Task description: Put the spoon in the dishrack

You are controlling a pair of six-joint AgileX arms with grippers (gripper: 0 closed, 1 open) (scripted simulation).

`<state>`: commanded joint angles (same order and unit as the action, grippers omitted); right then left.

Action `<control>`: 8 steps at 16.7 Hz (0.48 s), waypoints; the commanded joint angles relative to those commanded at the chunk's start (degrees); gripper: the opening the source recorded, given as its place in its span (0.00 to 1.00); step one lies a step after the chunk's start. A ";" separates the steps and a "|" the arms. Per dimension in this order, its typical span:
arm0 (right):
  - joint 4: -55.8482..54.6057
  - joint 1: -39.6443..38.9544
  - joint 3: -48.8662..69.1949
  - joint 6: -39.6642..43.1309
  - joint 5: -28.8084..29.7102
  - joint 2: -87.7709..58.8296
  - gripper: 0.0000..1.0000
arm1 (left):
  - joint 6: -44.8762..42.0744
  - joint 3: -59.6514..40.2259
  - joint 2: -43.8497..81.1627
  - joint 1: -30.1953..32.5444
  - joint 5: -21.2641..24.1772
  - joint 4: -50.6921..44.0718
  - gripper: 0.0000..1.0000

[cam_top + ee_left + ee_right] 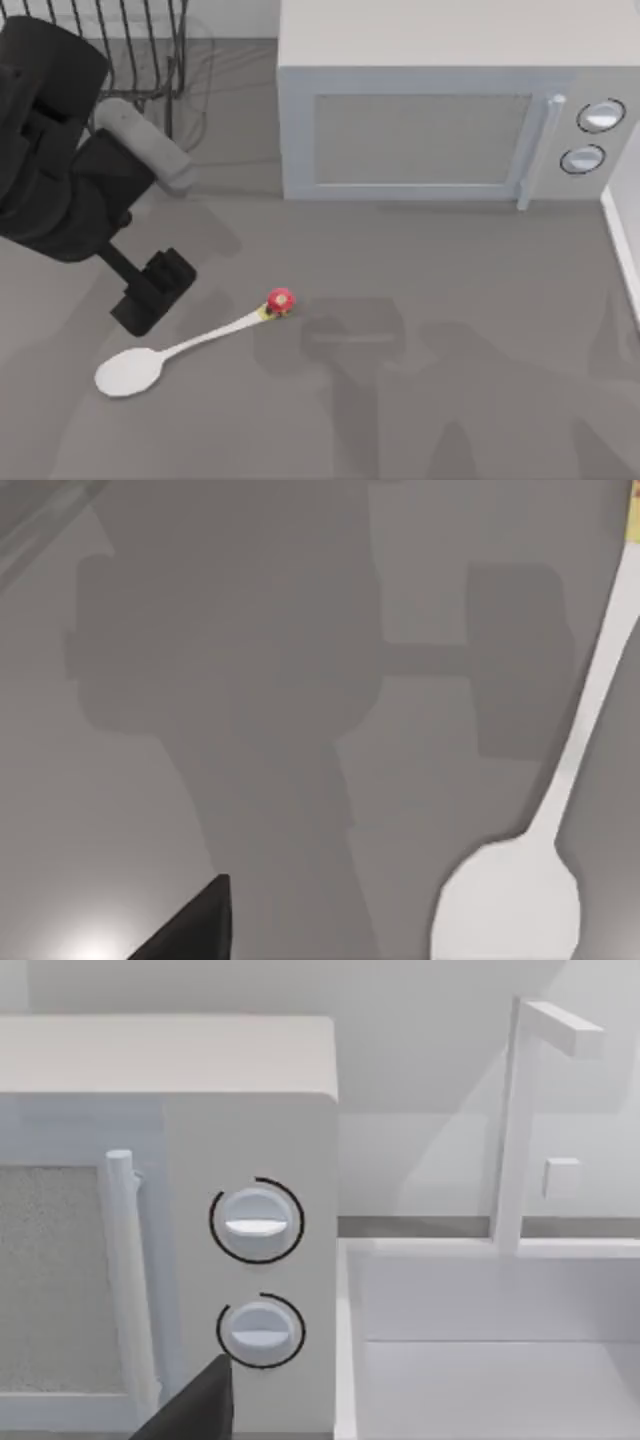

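Observation:
The white spoon (pixel 190 345) lies flat on the grey table at the front left, its oval bowl (pixel 128 372) toward the left and its red knob (pixel 280 300) toward the middle. My left gripper (pixel 150 293) hovers just behind the handle, close above the table and apart from the spoon. The left wrist view shows the spoon (pixel 520 890) bowl and handle close by on the table. The black wire dishrack (pixel 135 50) stands at the back left, partly hidden behind my left arm. A dark part of my right gripper (pixel 195 1405) shows in the right wrist view, facing the microwave.
A grey microwave (pixel 450 120) with two round dials (pixel 257 1222) fills the back middle and right. A white sink (pixel 480 1350) with a faucet (pixel 520 1120) sits beside it at the table's right edge (pixel 622 235). Open grey table lies in front.

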<state>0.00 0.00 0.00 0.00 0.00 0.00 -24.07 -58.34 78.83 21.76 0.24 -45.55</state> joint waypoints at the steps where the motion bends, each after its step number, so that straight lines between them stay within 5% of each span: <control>1: 0.00 0.00 0.00 0.00 0.00 0.00 1.00 | -1.46 -3.60 4.74 1.32 0.01 -2.76 1.00; 8: 0.00 0.00 0.00 0.00 0.00 0.00 1.00 | -8.56 -21.58 27.81 7.69 -0.01 -15.73 1.00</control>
<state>0.00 0.00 0.00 0.00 0.00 0.00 -32.63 -79.92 106.64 29.45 0.24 -61.27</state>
